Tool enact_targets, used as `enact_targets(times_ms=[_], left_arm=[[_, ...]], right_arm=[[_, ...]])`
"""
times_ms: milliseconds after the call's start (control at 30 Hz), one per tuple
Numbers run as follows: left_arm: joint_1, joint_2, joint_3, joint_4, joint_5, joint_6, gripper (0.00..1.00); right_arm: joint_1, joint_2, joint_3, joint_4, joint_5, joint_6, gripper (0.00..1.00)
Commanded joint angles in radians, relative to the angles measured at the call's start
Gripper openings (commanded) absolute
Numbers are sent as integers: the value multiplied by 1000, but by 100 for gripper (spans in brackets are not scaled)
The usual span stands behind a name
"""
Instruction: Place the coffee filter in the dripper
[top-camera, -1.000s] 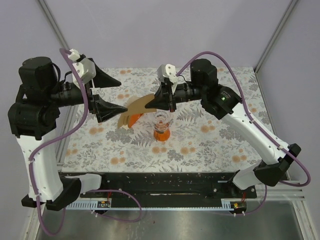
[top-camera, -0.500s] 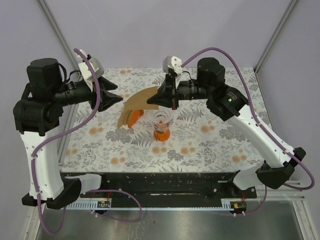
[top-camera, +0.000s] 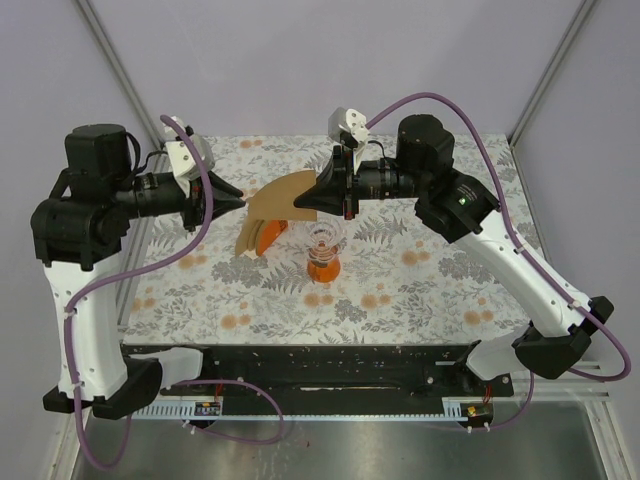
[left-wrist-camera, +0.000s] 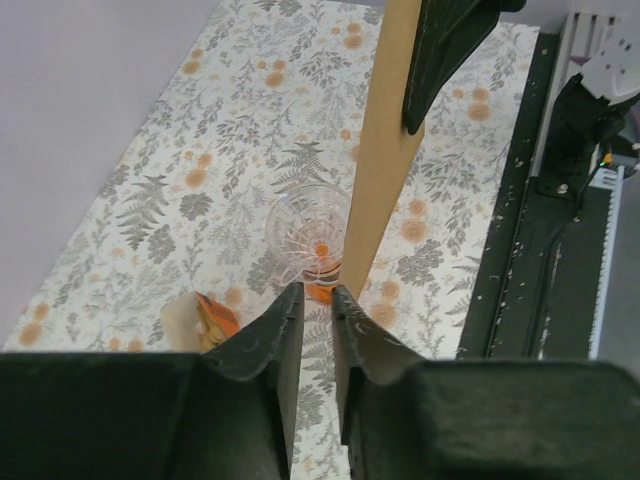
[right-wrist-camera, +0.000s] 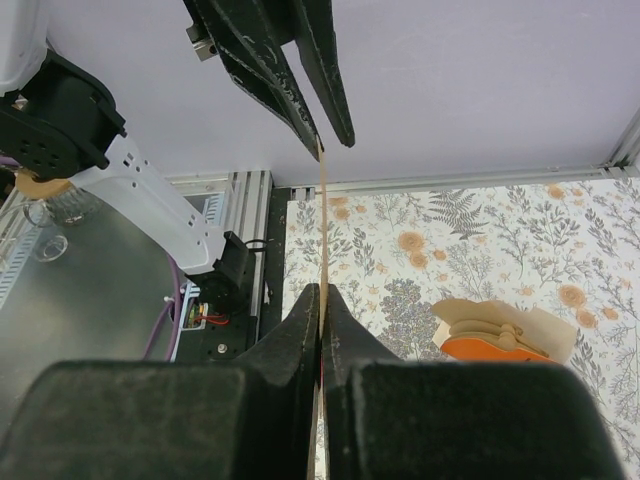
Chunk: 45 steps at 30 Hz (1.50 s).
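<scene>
The coffee filter (top-camera: 275, 195) is a flat light-brown fan held in the air above the mat, left of and above the dripper (top-camera: 323, 245). My right gripper (top-camera: 299, 204) is shut on its right edge; in the right wrist view the filter (right-wrist-camera: 322, 220) runs edge-on out from between those jaws (right-wrist-camera: 322, 292). My left gripper (top-camera: 243, 203) sits at the filter's left edge with its jaws a narrow gap apart (left-wrist-camera: 317, 294). There the filter (left-wrist-camera: 385, 170) ends beside the right-hand fingertip, not in the gap. The clear ribbed dripper (left-wrist-camera: 310, 225) stands upright on its orange base.
A bundle of brown filters on an orange holder (top-camera: 256, 240) lies on the floral mat (top-camera: 420, 290) just left of the dripper and below the held filter. The black rail (top-camera: 330, 365) runs along the table's near edge.
The left gripper's jaws have narrowed from wide open to a slim gap and moved in to the filter's left edge. The right gripper raised the filter slightly.
</scene>
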Motion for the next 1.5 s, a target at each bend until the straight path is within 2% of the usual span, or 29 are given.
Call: enact_targets(times_ms=[0, 267, 367, 433, 633, 833, 933, 1067, 1167, 1267, 1300, 1400, 1467], left_arm=[[3, 4, -12, 66, 59, -28, 17], [3, 4, 4, 3, 152, 32, 22], [2, 4, 1, 13, 143, 17, 13], [2, 4, -3, 23, 140, 1, 13], [2, 2, 1, 20, 115, 3, 31], [2, 4, 24, 2, 108, 17, 37], [5, 7, 24, 86, 34, -139, 40], [34, 15, 14, 243, -92, -397, 48], [47, 22, 30, 296, -69, -544, 56], [52, 29, 43, 358, -29, -728, 61], [52, 30, 43, 381, -14, -781, 66], [52, 32, 2, 471, 40, -957, 77], [52, 33, -28, 535, 65, -1054, 81]], right_arm=[[-1, -33, 15, 34, -9, 11, 0], [-3, -31, 7, 31, 5, 0, 0], [-4, -24, 12, 32, 0, 0, 0], [-3, -22, 15, 32, -6, 0, 0], [-3, -22, 13, 31, -4, -6, 0], [-1, -24, 7, 32, 25, -20, 0], [-1, -42, -36, 72, 123, -55, 0], [-3, -128, -198, 260, 285, -250, 0], [0, -201, -342, 504, 373, -461, 0], [9, -244, -479, 726, 387, -705, 0], [17, -248, -514, 776, 390, -789, 0], [87, -229, -537, 819, 462, -1036, 0], [155, -206, -548, 831, 531, -1265, 0]])
